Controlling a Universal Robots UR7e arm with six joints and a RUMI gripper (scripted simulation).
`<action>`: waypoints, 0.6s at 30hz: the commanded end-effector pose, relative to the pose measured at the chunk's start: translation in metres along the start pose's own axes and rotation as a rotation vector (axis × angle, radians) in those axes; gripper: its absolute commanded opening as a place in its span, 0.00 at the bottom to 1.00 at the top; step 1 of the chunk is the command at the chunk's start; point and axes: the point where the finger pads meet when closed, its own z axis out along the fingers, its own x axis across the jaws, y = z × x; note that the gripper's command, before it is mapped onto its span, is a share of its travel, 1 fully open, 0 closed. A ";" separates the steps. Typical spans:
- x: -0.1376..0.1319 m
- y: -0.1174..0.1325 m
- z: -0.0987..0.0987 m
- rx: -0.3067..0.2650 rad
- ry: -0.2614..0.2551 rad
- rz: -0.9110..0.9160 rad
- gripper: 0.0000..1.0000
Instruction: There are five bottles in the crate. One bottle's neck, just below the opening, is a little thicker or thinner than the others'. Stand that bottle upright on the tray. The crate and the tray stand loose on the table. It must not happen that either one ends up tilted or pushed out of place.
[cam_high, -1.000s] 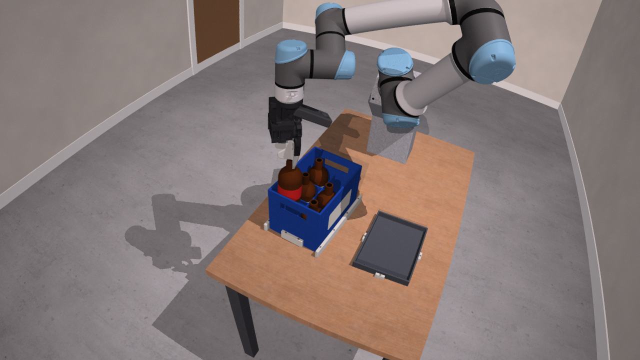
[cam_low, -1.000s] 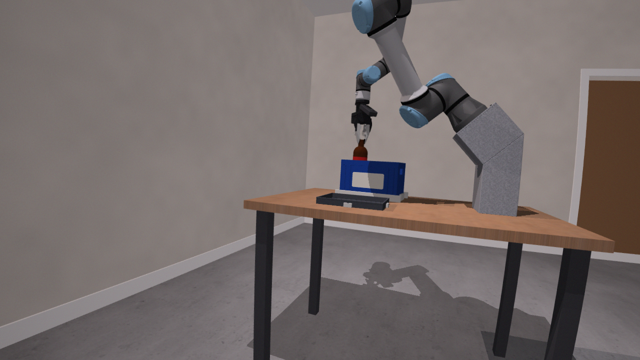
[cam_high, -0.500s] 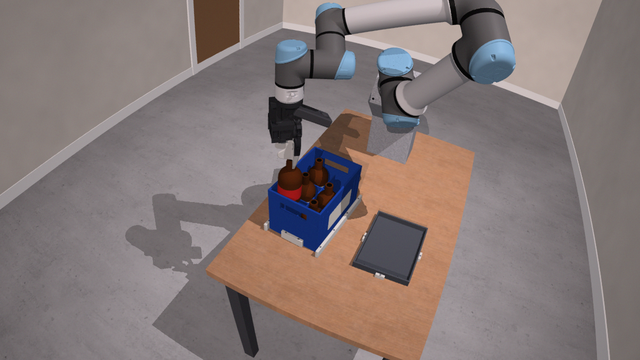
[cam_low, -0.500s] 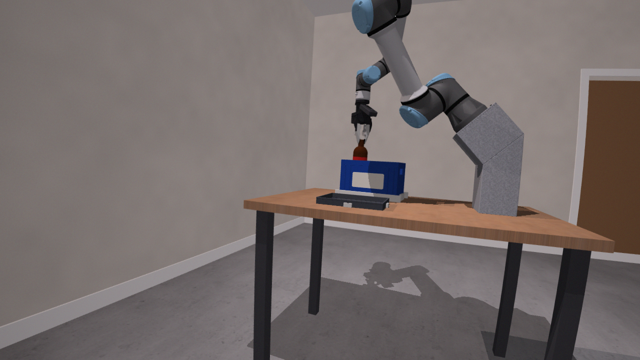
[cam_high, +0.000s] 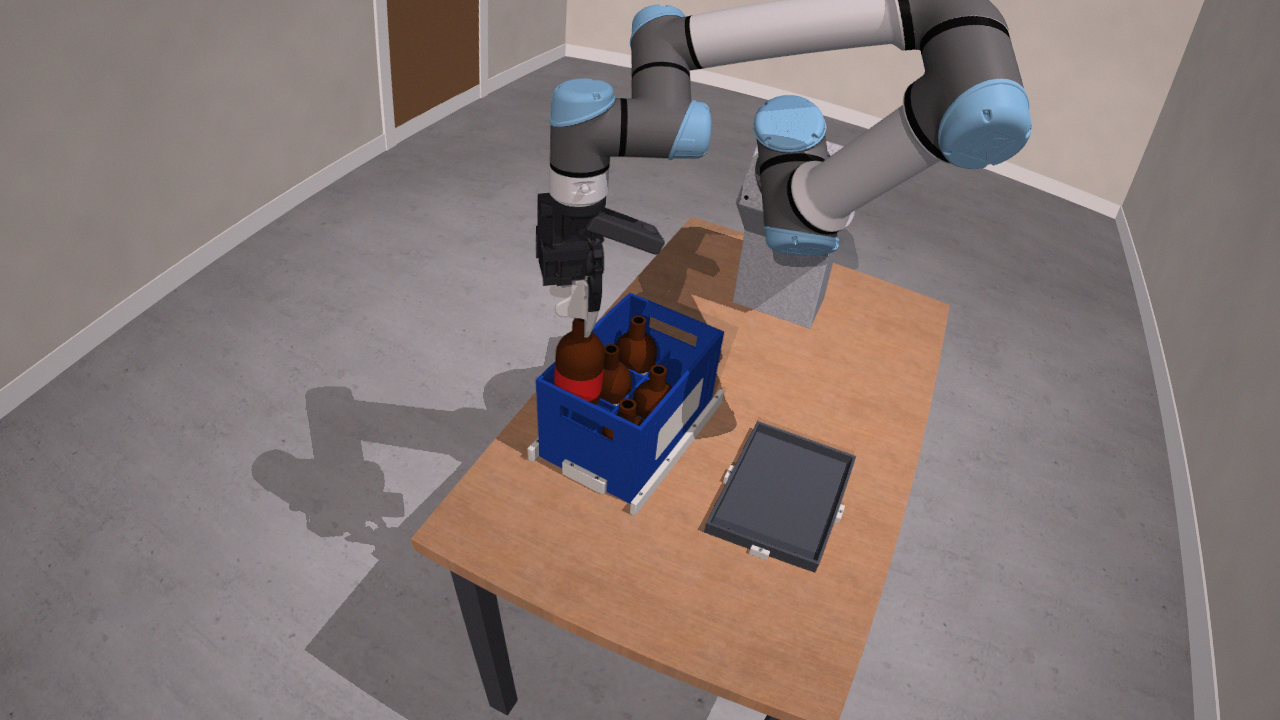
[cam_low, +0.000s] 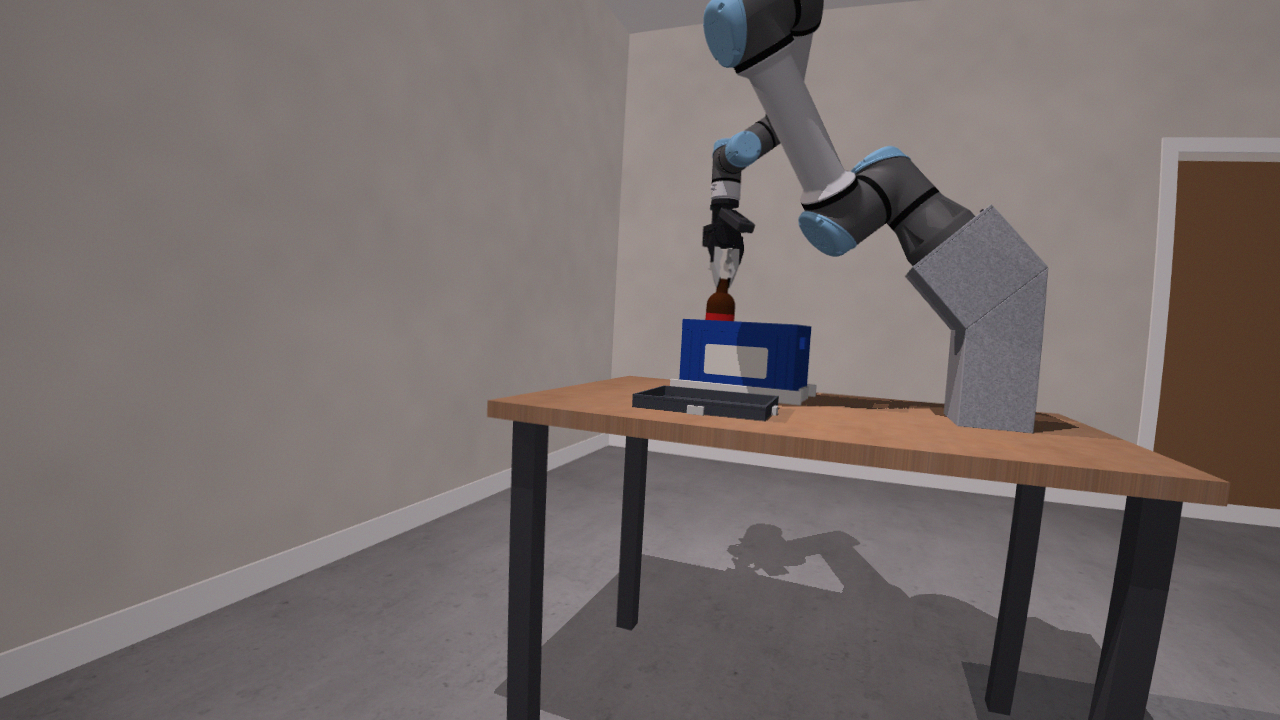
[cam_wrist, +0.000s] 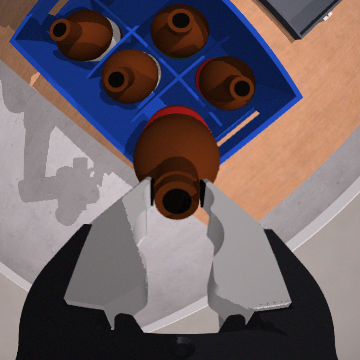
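In the top view, left of centre, we see the end effector (cam_high: 586, 324) (cam_low: 724, 279) (cam_wrist: 177, 180) grasping the neck of a red-banded bottle (cam_high: 579, 358) (cam_low: 719, 306) (cam_wrist: 176, 145), raised partly above the blue crate (cam_high: 586, 447) (cam_low: 783, 358) (cam_wrist: 116, 150). Four other bottles sit inside. The dark tray (cam_high: 762, 546) (cam_low: 707, 404) (cam_wrist: 299, 36), lower right of centre, lies flat on the surface (cam_high: 554, 546) (cam_low: 859, 425) (cam_wrist: 280, 165), apart from the crate.

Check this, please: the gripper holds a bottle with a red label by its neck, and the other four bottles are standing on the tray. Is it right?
Not quite: the other four bottles are in the blue crate, not on the tray, as the top view shows. The rest is right.
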 end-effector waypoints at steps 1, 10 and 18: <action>0.000 0.000 -0.002 -0.001 0.000 -0.001 0.00; 0.000 0.000 -0.007 -0.001 0.000 -0.001 0.00; 0.000 0.000 -0.016 -0.001 0.000 -0.001 0.00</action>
